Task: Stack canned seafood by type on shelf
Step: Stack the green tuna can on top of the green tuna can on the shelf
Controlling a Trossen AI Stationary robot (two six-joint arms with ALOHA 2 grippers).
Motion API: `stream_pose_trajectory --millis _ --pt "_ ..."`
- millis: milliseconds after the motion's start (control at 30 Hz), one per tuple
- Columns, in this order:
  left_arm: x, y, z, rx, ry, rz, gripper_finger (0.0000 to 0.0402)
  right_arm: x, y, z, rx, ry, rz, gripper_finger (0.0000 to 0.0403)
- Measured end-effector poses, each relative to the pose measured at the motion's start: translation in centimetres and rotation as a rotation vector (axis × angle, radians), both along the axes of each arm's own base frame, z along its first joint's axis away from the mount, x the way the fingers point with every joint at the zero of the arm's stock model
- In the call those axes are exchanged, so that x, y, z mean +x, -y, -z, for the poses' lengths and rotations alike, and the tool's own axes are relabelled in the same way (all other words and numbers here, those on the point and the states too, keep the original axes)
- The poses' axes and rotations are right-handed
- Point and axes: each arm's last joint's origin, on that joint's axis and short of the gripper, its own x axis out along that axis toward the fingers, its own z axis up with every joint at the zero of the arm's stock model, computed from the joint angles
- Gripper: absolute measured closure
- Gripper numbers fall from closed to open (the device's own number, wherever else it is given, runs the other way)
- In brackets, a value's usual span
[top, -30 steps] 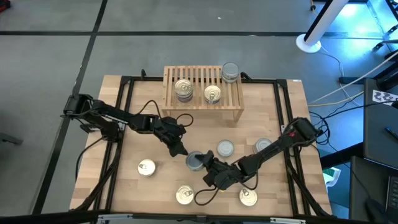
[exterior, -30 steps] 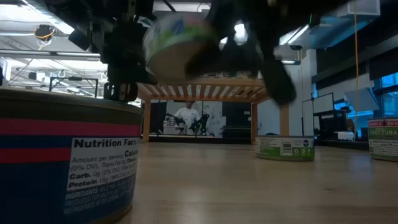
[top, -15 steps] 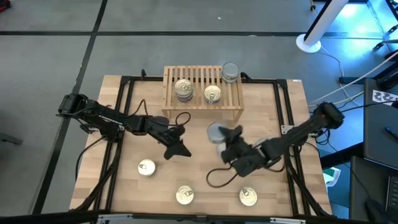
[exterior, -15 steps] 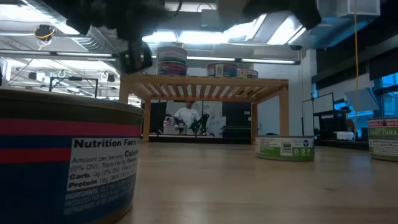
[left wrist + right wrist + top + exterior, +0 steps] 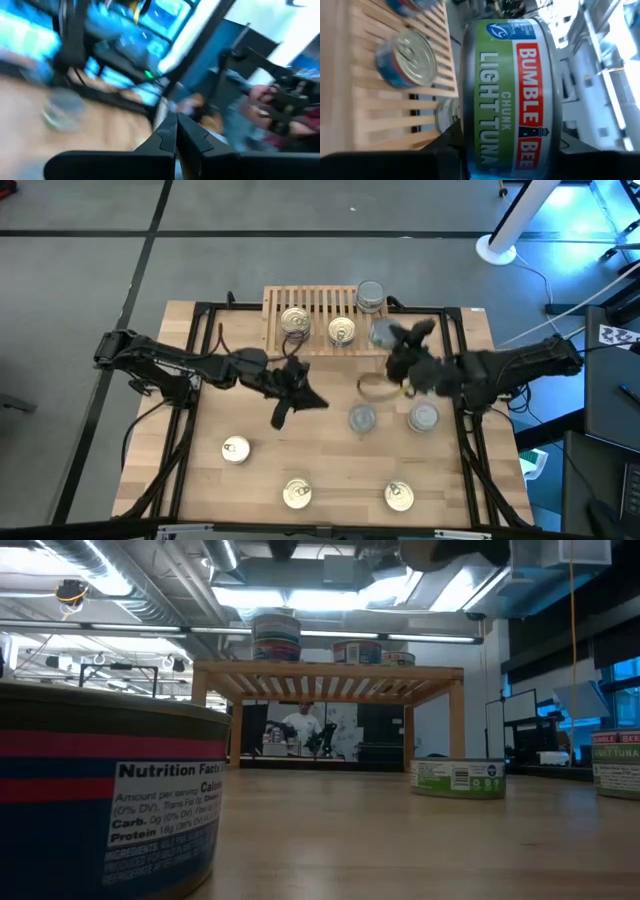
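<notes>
Right gripper [image 5: 388, 337] carries a green-banded tuna can [image 5: 512, 92] at the right end of the wooden shelf [image 5: 318, 304], its fingers clamped on the can's sides, the can tipped so the label reads sideways past the wrist. A silver-lidded can [image 5: 370, 295] already sits at the shelf's far right corner, and that looks like the matching type, so the carried can likely belongs on top of it: level it, centre it over that lid, lower until rims meet, and only then let go, since an off-centre release could slide it off the edge. A gold-lidded pile of two and a single gold-lidded can occupy the shelf's left and middle and should be left untouched. The right arm reaches in from the table's right side, stretched nearly level, its wrist over the shelf's right end. Left gripper [image 5: 283, 416] hangs over bare tabletop [image 5: 440, 500] in front of the shelf, fingers pressed together on nothing. Five more cans wait on the table nearer the front.
</notes>
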Motion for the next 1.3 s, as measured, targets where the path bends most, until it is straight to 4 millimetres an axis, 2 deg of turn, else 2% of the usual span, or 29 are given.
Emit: stream_pose_trajectory --millis 167,300,400,567,733,867,1100,1300 --pt "0.6 -2.7 -3.1 0.223 0.045 -0.223 0.0399 -0.2 4.7 -0.5 0.086 -0.016 0.033 0.0275" --pt "0.7 -5.4 -5.1 0.33 0.105 -0.35 0.0399 -0.1 8.3 -0.8 0.099 -0.02 0.061 0.0275" --pt "1.0 -7.7 -5.5 0.388 0.105 -0.431 0.0399 -0.1 10.7 -1.2 0.106 0.015 0.037 0.0275" --pt "2.4 -11.8 -4.2 0.479 0.041 -0.531 0.0399 -0.5 13.8 -2.1 0.098 0.101 -0.004 0.0274" --pt "3.7 -15.3 -3.6 0.55 0.068 -0.623 0.0399 -0.4 16.0 -1.3 0.139 0.087 -0.038 0.0274" --pt "4.9 -17.5 -3.2 0.58 0.074 -0.668 0.0399 0.4 17.6 0.0 0.179 0.043 -0.043 0.0273" --pt "8.1 -19.9 -1.3 0.679 0.022 -0.659 0.0399 1.6 18.9 1.8 0.188 -0.044 -0.046 0.0273" --pt "9.7 -21.4 -0.5 0.712 0.005 -0.667 0.0399 2.1 19.2 2.4 0.178 -0.086 -0.052 0.0272"
